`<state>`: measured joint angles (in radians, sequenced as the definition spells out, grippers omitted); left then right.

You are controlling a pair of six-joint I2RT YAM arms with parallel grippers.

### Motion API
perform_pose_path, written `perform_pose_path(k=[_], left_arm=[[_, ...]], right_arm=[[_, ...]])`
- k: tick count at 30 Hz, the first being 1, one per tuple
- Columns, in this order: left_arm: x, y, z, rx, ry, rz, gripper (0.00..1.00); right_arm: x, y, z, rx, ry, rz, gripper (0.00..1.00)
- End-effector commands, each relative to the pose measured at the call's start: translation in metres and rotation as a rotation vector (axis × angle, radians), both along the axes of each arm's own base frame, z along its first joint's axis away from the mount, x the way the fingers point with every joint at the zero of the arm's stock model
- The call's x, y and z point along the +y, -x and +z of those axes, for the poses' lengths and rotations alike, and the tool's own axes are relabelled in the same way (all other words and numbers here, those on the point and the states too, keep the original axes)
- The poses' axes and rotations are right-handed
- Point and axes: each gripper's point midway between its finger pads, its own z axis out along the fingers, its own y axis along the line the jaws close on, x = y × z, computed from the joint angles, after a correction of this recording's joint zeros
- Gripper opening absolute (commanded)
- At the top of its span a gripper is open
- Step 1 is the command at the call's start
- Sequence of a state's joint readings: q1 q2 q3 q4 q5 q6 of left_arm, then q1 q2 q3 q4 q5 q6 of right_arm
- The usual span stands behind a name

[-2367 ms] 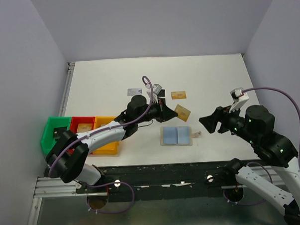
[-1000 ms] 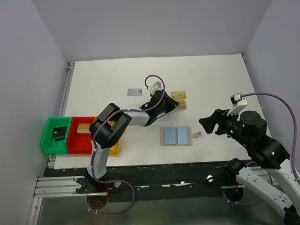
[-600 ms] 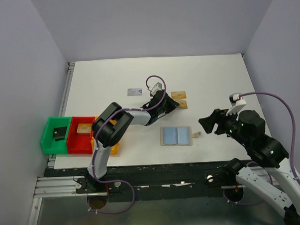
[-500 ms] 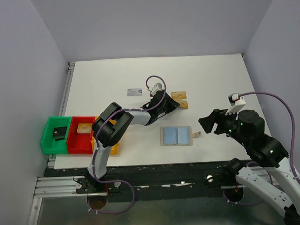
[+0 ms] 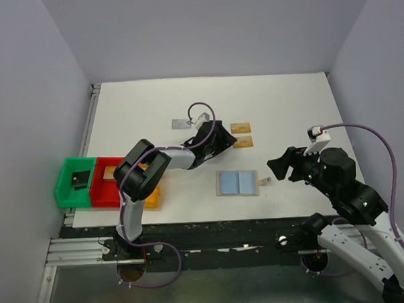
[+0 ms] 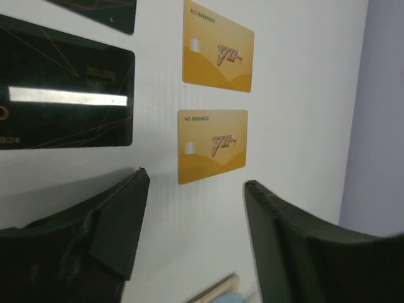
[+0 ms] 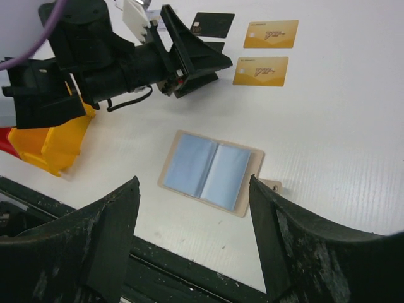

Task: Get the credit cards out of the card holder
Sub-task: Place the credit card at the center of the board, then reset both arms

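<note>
L gripper (image 6: 196, 189): jaws apart, empty; gold card (image 6: 212, 145) flat on table (image 5: 287, 101) at its 3.
R gripper (image 7: 192, 183): wide open, empty.
card holder (image 5: 238, 183): open flat, long axis 9–3; 5 o'clock from L gripper, which is nearer, 8 from R gripper.
pockets: prob. empty, view coarse.

Probably a lab — pale walls (image 5: 203, 30), white table (image 5: 287, 101)

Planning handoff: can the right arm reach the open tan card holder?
Probably yes: right gripper hangs open near the tan bifold card holder, nothing between; left gripper is off by gold cards.
</note>
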<state>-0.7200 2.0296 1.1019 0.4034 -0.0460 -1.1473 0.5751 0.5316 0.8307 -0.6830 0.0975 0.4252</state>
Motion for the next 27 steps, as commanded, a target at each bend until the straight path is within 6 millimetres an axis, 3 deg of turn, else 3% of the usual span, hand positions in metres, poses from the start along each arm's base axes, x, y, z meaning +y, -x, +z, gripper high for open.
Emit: perform_pose_path(k=[1, 7, 8, 12, 16, 21, 27], left_arm=[[0.027, -0.001, 0.031, -0.054, -0.039, 0.034, 0.99], [0.075, 0.029, 0.064, -0.072, -0.203, 0.044, 0.99], [0.088, 0.033, 0.071, -0.07, -0.253, 0.061, 0.99], [0.165, 0.072, 0.065, 0.085, -0.556, 0.142, 0.99], [0.221, 0.109, 0.065, 0.158, -0.672, 0.208, 0.99], [0.243, 0.132, 0.077, 0.1, -0.604, 0.245, 0.99], [0.243, 0.13, 0.106, -0.007, -0.533, 0.256, 0.99]], right_arm=[[-0.008, 0.001, 0.002, -0.01, 0.029, -0.024, 0.78], [-0.016, 0.001, -0.004, -0.012, 0.063, -0.048, 0.78], [-0.019, 0.001, -0.006, -0.011, 0.075, -0.056, 0.78], [-0.03, -0.001, -0.017, -0.013, 0.121, -0.098, 0.78], [-0.037, -0.003, -0.03, 0.001, 0.154, -0.132, 0.78], [-0.037, -0.006, -0.037, -0.005, 0.146, -0.148, 0.78], [-0.035, -0.011, -0.036, -0.01, 0.142, -0.157, 0.78]])
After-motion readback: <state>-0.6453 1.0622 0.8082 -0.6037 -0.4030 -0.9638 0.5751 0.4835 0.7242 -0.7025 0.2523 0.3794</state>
